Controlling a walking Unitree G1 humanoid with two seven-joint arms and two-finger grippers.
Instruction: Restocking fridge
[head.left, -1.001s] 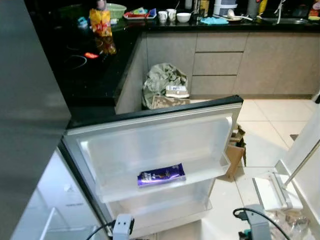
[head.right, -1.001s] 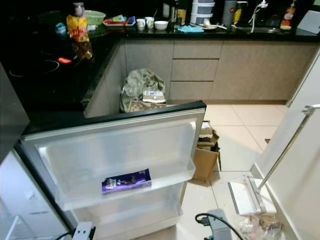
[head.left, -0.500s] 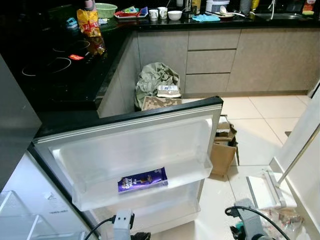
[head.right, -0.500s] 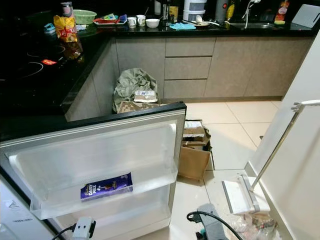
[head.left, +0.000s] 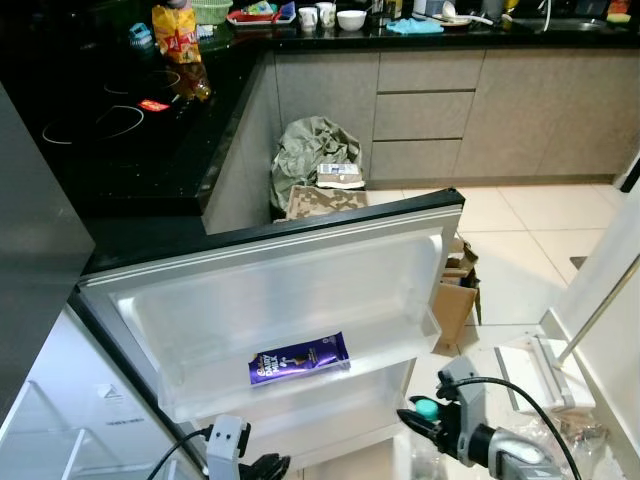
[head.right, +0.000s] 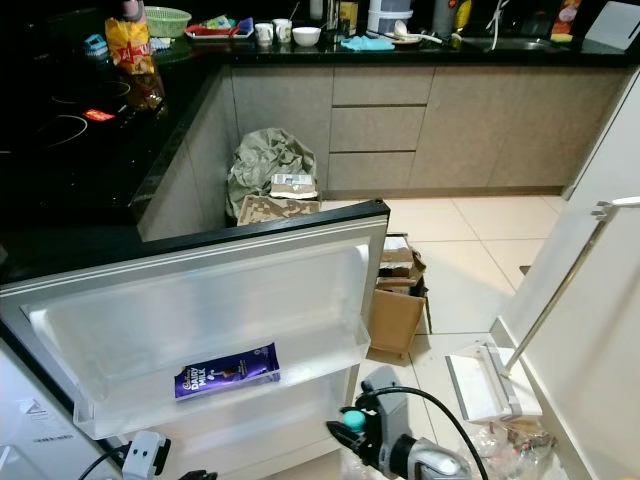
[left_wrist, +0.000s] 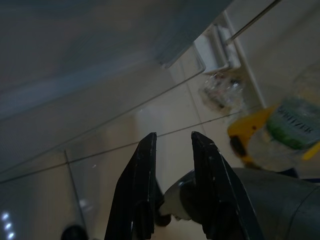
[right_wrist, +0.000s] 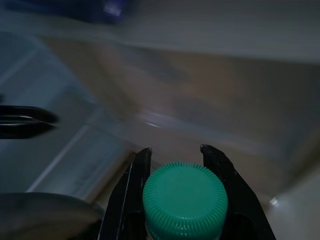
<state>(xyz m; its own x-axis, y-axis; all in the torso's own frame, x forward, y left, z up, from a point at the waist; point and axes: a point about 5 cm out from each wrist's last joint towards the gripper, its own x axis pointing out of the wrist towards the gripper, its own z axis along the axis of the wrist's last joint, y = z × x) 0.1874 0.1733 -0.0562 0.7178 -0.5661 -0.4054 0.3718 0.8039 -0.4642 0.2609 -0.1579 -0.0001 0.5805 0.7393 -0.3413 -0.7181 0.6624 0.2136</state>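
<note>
- The fridge door (head.left: 300, 270) is seen swung open, with two clear shelves on its inner side.
- A purple chocolate bar (head.left: 299, 359) is found lying flat on the upper door shelf (head.left: 400, 352), near the middle of its front edge.
- The right hand (right_wrist: 176, 155) is clamped on a bottle with a green cap (right_wrist: 185, 199); one black finger is seen at each side of the cap. The hand is held low, just off the outer corner of the lower door shelf (head.right: 300, 420).
- The left hand (left_wrist: 172, 142) is seen with its fingers slightly apart and nothing between them. It is hanging low by the bottom of the door.
- A black counter (head.left: 130, 150) is seen behind the door, with a yellow snack bag (head.left: 175, 35) near its far edge.
- A cardboard box (head.left: 456, 300) is noted on the floor (head.left: 520, 240) beside the door's free edge.
</note>
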